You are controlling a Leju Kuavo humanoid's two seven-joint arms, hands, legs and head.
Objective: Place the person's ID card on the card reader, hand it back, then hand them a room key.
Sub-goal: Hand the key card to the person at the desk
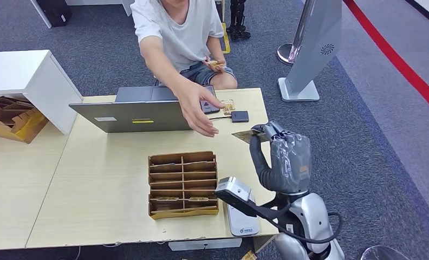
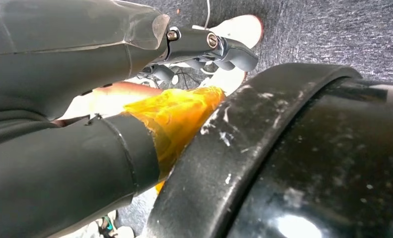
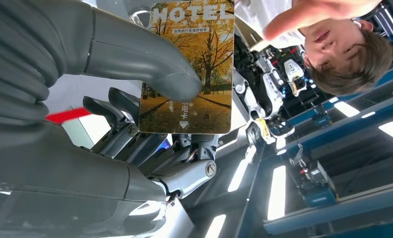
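Note:
My right hand is raised above the table's right edge and pinches a room key card at its tip. In the right wrist view the card shows an autumn-tree picture and the word HOTEL, pressed between my thumb and the darker fingers behind it. A person seated across the table stretches an open hand toward the card, a short gap away. Their other hand holds a small card at their lap. The black card reader lies on the table behind. My left hand hangs low beside my body, holding nothing.
A cardboard organiser with several slots, some holding cards, stands mid-table. A grey laptop is at the far side, and a white device lies at the near edge. A white cabinet and a sign stand flank the table.

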